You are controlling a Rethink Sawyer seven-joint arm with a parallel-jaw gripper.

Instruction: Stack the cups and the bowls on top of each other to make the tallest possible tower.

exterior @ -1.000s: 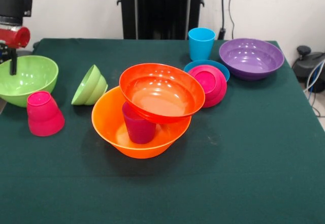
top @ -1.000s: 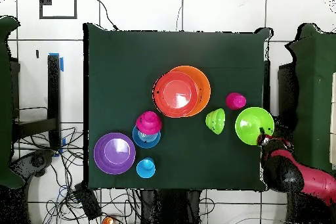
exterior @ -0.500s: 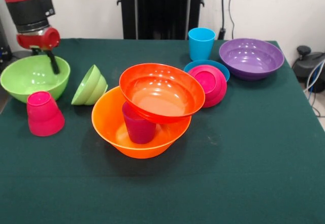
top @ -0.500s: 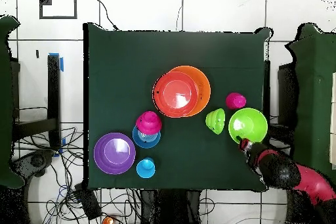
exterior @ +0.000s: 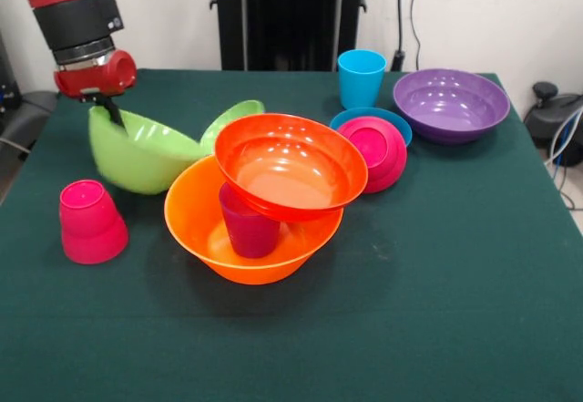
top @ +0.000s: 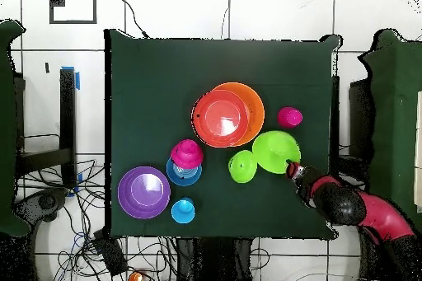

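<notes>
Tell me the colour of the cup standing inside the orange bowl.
Purple-magenta; the cup shows best in the front view, under the red-orange bowl.

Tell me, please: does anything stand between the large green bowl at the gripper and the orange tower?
No. The small lime green bowl lies against the large lime green bowl, beside the gap to the tower. The gripper is at the large bowl's far rim. The pink cup stands aside.

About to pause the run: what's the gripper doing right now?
Gripper: at the rim of the large lime green bowl, which sits tilted; gripping it.
</notes>
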